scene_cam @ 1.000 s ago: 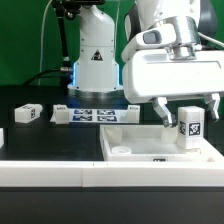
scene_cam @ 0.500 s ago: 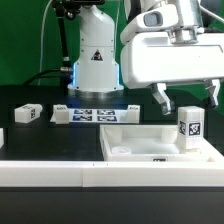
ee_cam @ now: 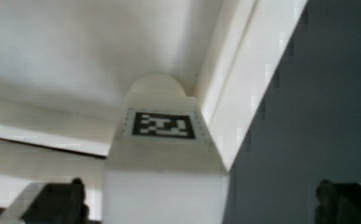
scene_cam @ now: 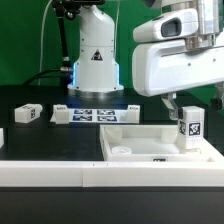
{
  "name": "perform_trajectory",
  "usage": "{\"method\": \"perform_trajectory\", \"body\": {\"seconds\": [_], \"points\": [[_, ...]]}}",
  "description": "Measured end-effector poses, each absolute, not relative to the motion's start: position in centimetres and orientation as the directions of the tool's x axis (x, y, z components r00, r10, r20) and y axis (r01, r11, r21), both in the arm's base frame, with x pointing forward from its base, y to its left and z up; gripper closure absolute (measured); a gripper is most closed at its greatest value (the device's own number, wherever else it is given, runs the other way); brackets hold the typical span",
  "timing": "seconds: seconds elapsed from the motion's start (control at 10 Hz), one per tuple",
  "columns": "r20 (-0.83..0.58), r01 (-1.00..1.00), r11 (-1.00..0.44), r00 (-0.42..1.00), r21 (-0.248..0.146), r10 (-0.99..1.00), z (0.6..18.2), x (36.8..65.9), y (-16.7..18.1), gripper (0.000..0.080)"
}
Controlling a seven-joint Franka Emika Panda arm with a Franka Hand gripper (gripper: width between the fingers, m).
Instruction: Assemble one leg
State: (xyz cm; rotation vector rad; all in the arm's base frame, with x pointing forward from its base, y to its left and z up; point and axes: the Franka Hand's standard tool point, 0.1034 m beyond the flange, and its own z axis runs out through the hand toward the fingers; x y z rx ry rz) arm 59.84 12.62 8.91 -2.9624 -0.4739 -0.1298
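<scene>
One leg (scene_cam: pixel 190 125), a stubby white post of square section with matte faces, stands upright at the corner of the panel on the exterior view's right. A black-and-white square tag is printed on the face turned to the camera. In the wrist view the leg (ee_cam: pixel 159 165) shows a bevelled top edge and one crisp tag just under it.

The panel (scene_cam: pixel 150 143) is a large flat white square with a raised rim, smooth and slightly glossy, and a small round recess shows near its front edge.

The gripper (scene_cam: pixel 192 104) hangs just above the leg with its jaws spread wide, holding nothing. Its dark fingers (scene_cam: pixel 170 104) stand clear of the post on either side, and in the wrist view the blurred dark left fingertip sits close to the leg's side, the right one well apart.

The desk (scene_cam: pixel 40 135) is flat and black. On it, behind the panel, lies the marker board (scene_cam: pixel 90 115), a thin white strip carrying several tags. Well apart, at the exterior view's left, a second small tagged white block (scene_cam: pixel 28 113) lies on the desk.
</scene>
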Motion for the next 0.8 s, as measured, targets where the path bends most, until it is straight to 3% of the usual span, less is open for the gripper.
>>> {"method": "perform_trajectory", "body": {"seconds": [0.8], "points": [[0.107,0.181,-0.976,0.98,-0.125,0.168,8.02,59.52,12.27,0.015]]}}
